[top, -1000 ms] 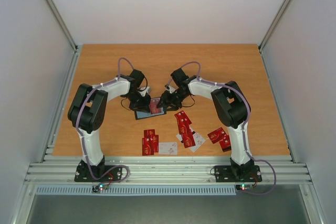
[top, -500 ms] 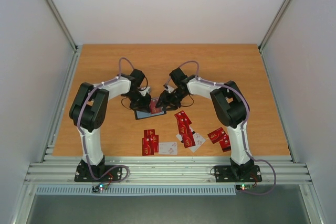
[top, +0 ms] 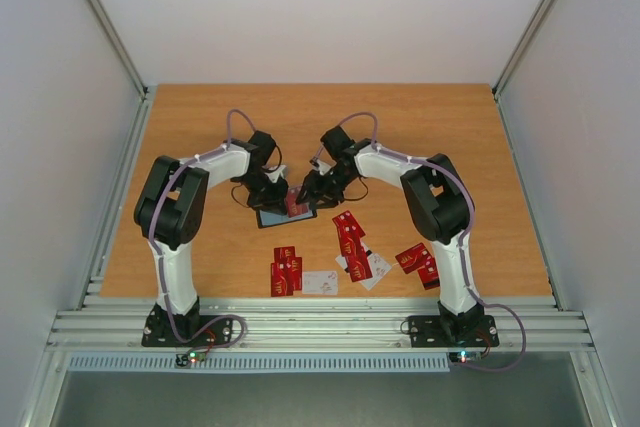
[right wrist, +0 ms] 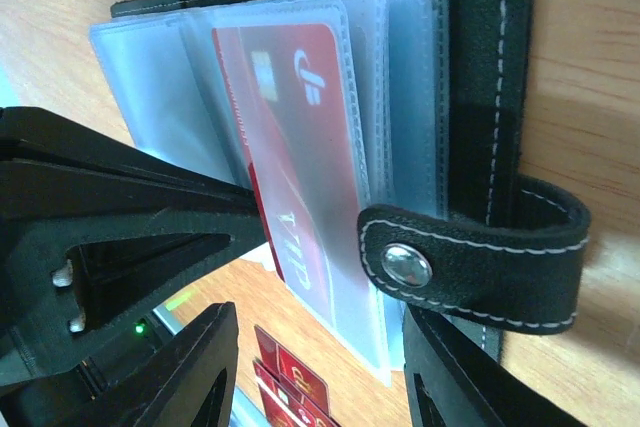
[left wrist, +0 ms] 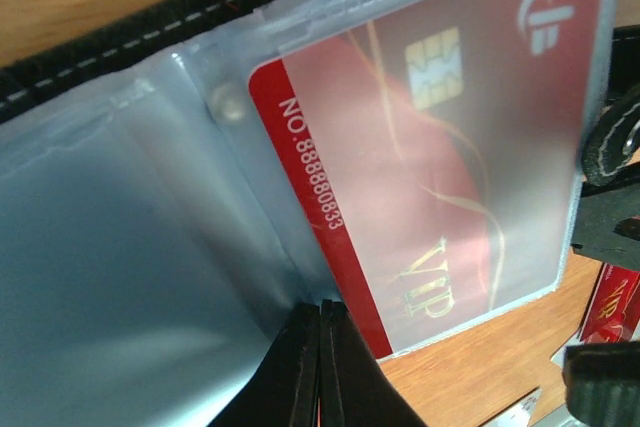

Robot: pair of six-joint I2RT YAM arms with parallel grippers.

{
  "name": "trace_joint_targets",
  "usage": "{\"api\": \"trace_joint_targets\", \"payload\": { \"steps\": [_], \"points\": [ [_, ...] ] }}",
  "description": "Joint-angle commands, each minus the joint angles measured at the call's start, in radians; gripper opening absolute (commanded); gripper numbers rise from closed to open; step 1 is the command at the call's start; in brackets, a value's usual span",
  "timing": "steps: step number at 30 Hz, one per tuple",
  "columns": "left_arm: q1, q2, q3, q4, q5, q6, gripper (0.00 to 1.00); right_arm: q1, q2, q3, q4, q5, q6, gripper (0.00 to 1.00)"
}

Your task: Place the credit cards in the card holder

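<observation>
**Inspector A:** Two arms over one holder. What does the overhead view establish?

**Inspector B:** Both arms converge on the card holder (top: pixel 285 215), just left of centre on the table (top: pixel 430 117). Loose credit cards (top: pixel 350 234) lie in clusters toward the lower centre and lower right. The holder's inside cannot be read from there.

**A:** And the wrist views?

**B:** The left wrist view shows a red card (left wrist: pixel 430 147) marked VIP seated in one of the clear sleeves (left wrist: pixel 120 267). The left gripper (left wrist: pixel 320 325) is clenched, its tips at the fold between sleeves. Whether plastic is pinched between them cannot be told. The right wrist view adds the snap tab (right wrist: pixel 480 257) lying across the sleeves. The right gripper (right wrist: pixel 320 319) is released. Its jaws straddle the lower edge of the sleeve stack, and a gap shows on the left side.

**A:** Anything obscured?

**B:** Frosted plastic dulls the card's print. The left gripper's body blocks the lower left of the right wrist view. The holder's cover is cut off in the left wrist view.

**A:** Clearances?

**B:** The holder sits well away from every table edge. Bare wood fills the upper half of the table. The nearest loose cards lie near the holder's lower right, apart from it.
</observation>
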Motion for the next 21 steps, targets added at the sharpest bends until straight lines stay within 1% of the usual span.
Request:
{"api": "trace_joint_targets", "payload": {
  "steps": [1,7,16,21],
  "points": [
    [-0.014,0.065,-0.008,0.044,-0.038,0.021,0.03,0.016,-0.006,0.04,-0.041,0.017,-0.029,0.47],
    [-0.015,0.068,-0.002,0.042,-0.037,0.02,0.03,0.038,0.002,0.063,-0.067,0.019,-0.043,0.46],
    [-0.017,0.061,-0.003,0.036,-0.04,0.021,0.02,0.055,-0.011,0.106,-0.146,0.077,-0.075,0.46],
    [-0.017,0.032,0.005,0.029,-0.039,0.012,0.02,0.062,-0.021,0.121,-0.176,0.102,-0.076,0.46]
  ]
}}
